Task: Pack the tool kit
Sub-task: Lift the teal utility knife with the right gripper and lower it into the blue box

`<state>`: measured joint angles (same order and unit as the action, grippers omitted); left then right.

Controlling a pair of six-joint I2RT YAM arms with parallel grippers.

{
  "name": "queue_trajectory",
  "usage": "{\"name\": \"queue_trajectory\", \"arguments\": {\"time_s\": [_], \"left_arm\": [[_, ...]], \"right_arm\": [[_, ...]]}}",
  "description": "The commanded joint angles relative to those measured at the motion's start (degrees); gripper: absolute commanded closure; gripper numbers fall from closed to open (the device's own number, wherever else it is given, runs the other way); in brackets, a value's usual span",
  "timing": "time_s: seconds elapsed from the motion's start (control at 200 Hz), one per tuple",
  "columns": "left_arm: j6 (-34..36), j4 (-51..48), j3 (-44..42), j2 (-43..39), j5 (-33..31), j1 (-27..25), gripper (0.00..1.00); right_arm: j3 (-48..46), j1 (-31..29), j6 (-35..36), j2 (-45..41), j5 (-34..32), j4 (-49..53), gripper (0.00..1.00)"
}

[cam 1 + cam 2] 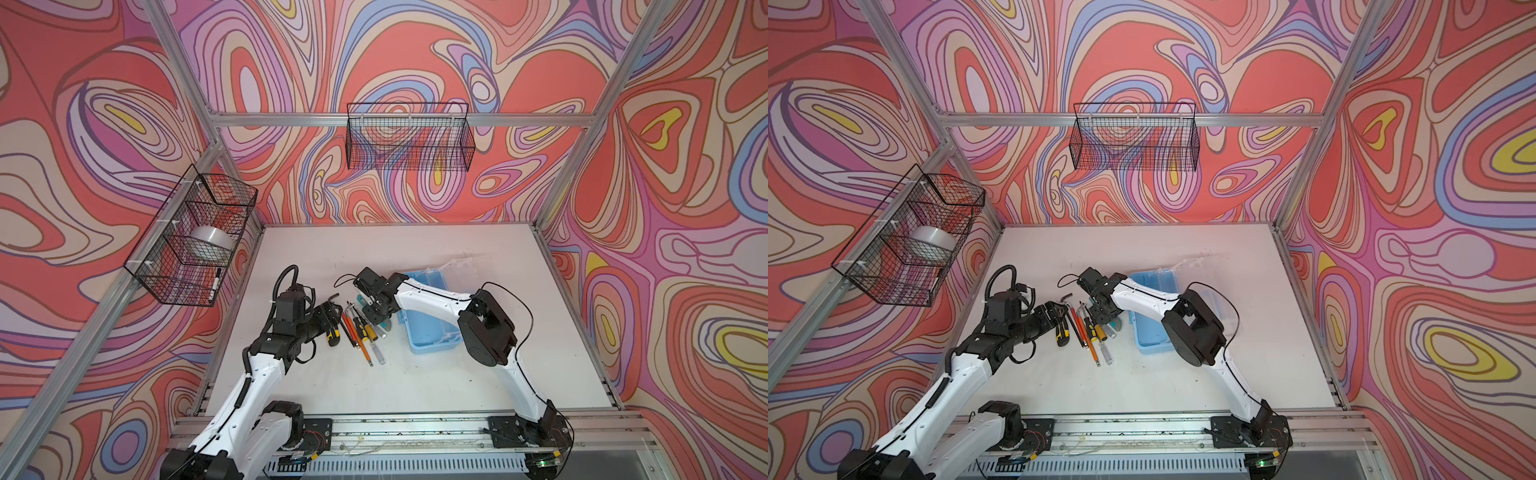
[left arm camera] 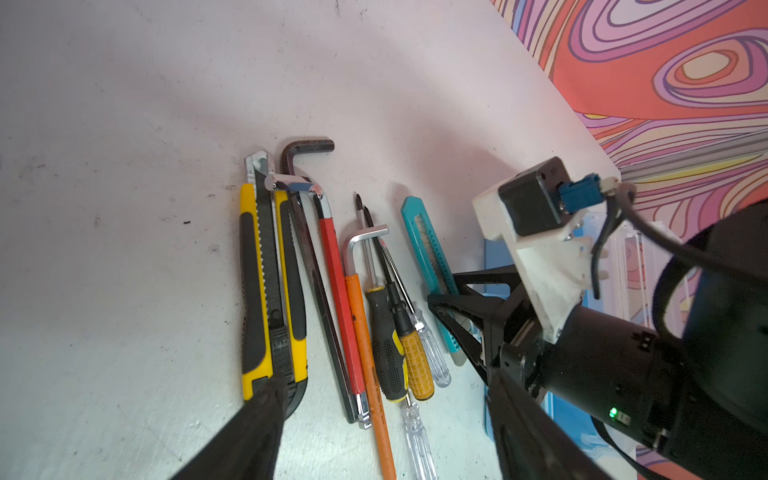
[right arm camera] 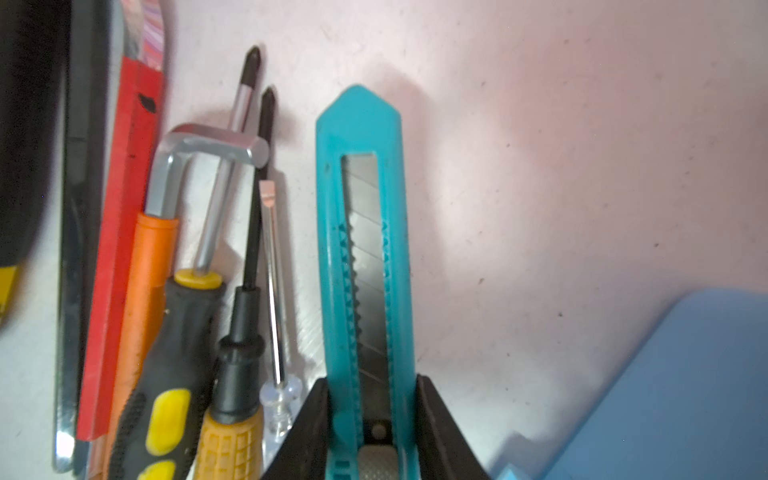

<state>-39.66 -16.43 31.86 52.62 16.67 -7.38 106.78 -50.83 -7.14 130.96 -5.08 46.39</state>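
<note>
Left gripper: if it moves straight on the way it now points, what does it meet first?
Probably the yellow-and-black plastic utility knife: one finger of the open left gripper overlaps its rear end. Next come the screwdriver handles between the fingers. Height above them is unclear.

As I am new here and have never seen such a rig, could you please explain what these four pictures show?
Two white-and-black robot arms stand at a white table. Two pictures look down from overhead, almost identical; the other two come from a camera on each arm's wrist. On the table lies a row of tools, among them a yellow utility knife, hex keys and screwdrivers, beside an open light-blue box. The right hand is closed on a teal utility knife, which seems to lie on the table. The left hand hangs open over the row, holding nothing.
</note>
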Motion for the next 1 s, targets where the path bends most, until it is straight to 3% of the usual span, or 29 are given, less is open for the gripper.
{"name": "queue_trajectory", "arguments": {"time_s": [0.0, 0.386, 0.591, 0.991], "left_arm": [[-0.51, 0.85, -0.74, 0.34, -0.32, 0.44, 0.24], [-0.36, 3.07, -0.39, 1.60, -0.14, 0.47, 0.24], [0.09, 2.99, -0.13, 1.44, -0.18, 0.43, 0.24], [0.20, 4.95, -0.37, 3.03, 0.10, 0.43, 0.24]], "right_arm": [[0.90, -0.35, -1.28, -0.58, -0.74, 0.52, 0.89], [-2.79, -0.40, -4.34, -14.28, -0.16, 0.94, 0.89], [-6.06, 0.06, -6.30, -22.67, -8.50, 7.73, 0.89], [-26.79, 11.18, -12.63, -40.09, -10.16, 8.91, 0.88]]}}
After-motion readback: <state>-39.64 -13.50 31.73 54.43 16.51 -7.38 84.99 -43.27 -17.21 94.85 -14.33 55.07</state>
